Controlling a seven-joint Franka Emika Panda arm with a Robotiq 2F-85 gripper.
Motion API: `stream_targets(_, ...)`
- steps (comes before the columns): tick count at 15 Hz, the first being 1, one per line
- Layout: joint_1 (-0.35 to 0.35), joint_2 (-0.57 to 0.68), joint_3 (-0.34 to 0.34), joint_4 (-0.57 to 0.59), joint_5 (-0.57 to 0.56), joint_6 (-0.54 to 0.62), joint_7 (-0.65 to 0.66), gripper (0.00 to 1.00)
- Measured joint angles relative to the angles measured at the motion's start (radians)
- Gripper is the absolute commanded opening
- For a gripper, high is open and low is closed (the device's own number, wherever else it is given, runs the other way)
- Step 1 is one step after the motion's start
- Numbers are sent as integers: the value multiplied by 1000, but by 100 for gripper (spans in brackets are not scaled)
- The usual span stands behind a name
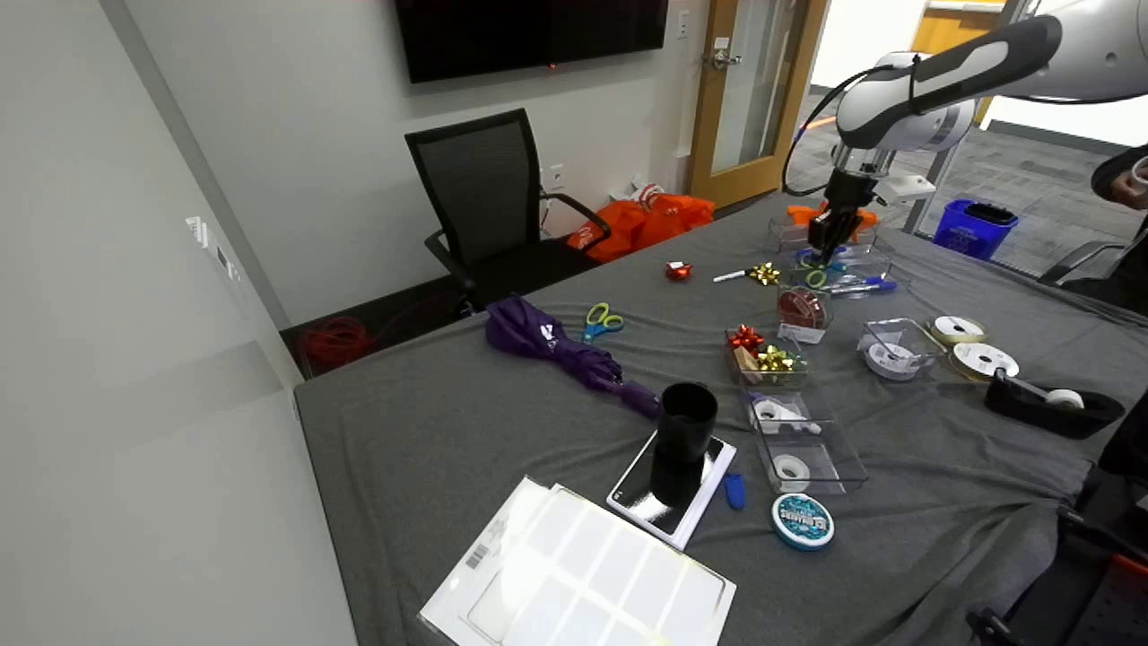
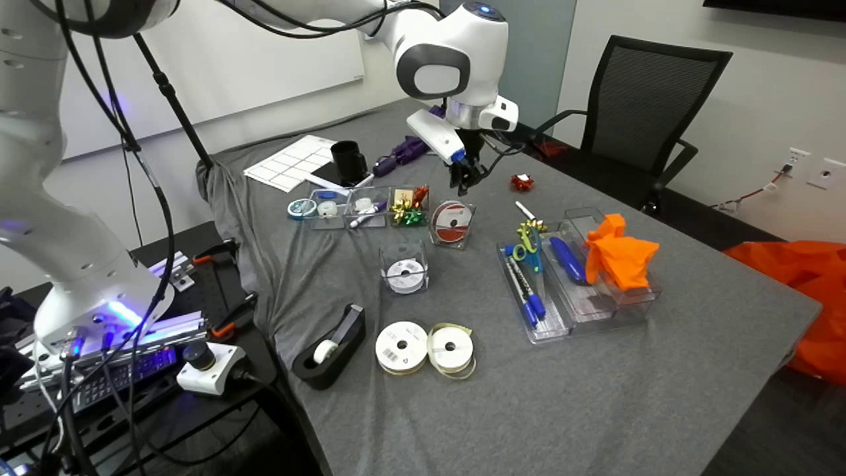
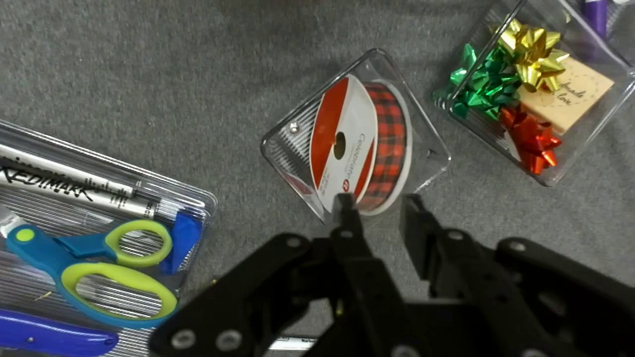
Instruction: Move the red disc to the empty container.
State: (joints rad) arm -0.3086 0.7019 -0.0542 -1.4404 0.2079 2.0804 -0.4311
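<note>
Red disc (image 3: pixel 359 131): a plaid ribbon spool with red-and-white face, tilted inside a clear square box (image 3: pixel 292 148).
Gripper (image 3: pixel 379 208): I see the fingers (image 3: pixel 367 277) spread apart near the spool; they are above it, not touching it.
Bows (image 3: pixel 536 54): gold, green, red, in a compartment (image 3: pixel 585 126) near that box.
Scissors (image 3: pixel 89 247): in a tray (image 3: pixel 149 177) with markers (image 3: pixel 114 199).

Sideways access to the plaid ribbon spool (image 3: pixel 364 144) is barred by its clear box (image 3: pixel 285 148), open at the top; bare bench (image 3: pixel 238 163) is left toward the marker tray (image 3: pixel 20 277), a tighter gap toward the bow bin (image 3: pixel 571 148).
</note>
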Motion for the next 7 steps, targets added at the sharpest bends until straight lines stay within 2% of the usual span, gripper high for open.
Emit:
stream_targets(5,-4,-3,23,1,-2,-1,-32,95)
stream_targets(7,-7,-12,42,-3,-2,-2,-81,100)
